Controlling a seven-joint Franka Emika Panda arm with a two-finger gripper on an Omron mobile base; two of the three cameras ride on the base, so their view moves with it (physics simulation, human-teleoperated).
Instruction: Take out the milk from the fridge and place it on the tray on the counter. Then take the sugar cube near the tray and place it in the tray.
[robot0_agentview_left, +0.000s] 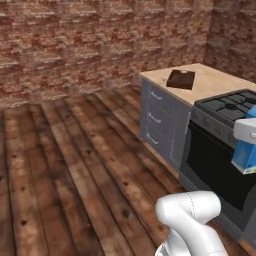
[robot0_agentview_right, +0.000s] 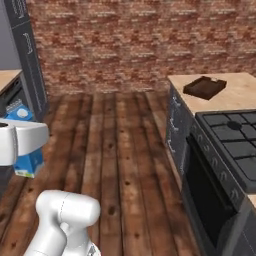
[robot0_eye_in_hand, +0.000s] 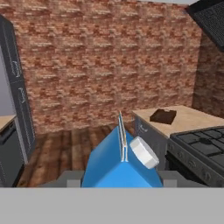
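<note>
The end effector carries the milk upright, and the tray sits well ahead and to the right, at the surface's far end.

Red-brown brick wall across the top of each view, dark wooden plank floor below, black stove with gas burners at right, grey drawers with silver handles beside it
</note>
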